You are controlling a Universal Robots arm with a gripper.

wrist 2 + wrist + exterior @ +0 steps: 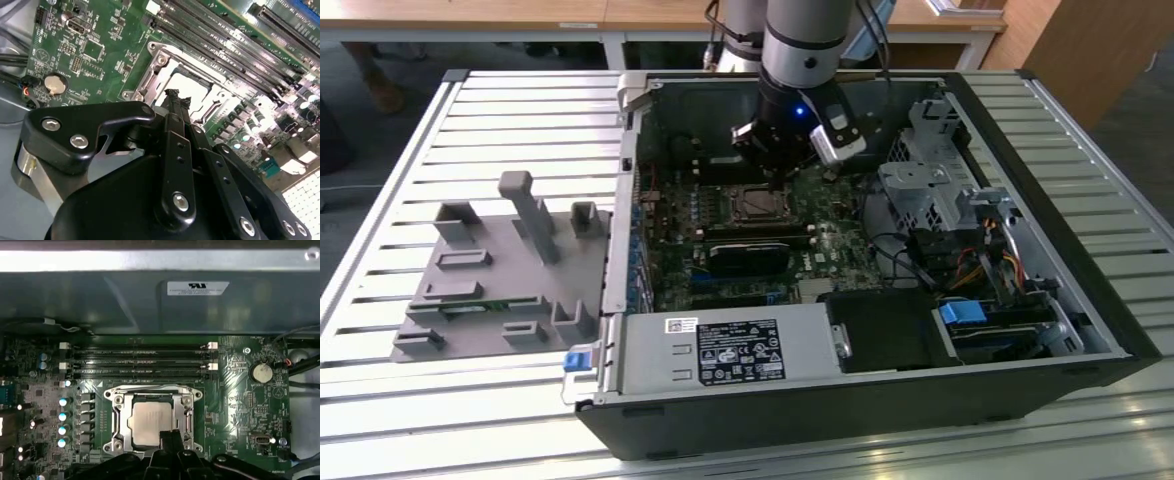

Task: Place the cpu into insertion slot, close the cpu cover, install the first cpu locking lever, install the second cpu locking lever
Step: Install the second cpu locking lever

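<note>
Presently the cpu (148, 423) sits flat in the insertion slot (118, 442), its pale silver-grey top squarely framed by the silver metal rim. In the first wrist view the cpu cover (152, 389) appears lowered around the chip, the cut-out centre exposing the metal lid; whether the locking levers are latched cannot be told.

The end effector (169, 436) stands directly over the socket, at roughly 6 o'clock of the chip in the first wrist view. Its black fingertips (175, 97) appear drawn together, nothing visibly between them, the tip close above the chip's near edge. Contact cannot be confirmed.

Risks, by judgement:
- Downward pressure off-centre could tilt the chip and bend socket pins.
- A tip sliding sideways could scrape the lid or catch the frame edge.
- If the frame is unlatched, a nudge could lift it.

Outward, the memory slots (140, 362) lie at 12 o'clock of the socket, a coin battery (261, 373) at about 2 o'clock. In the exterior view the open computer case (1121, 330) rests on a slatted surface (400, 400).
</note>
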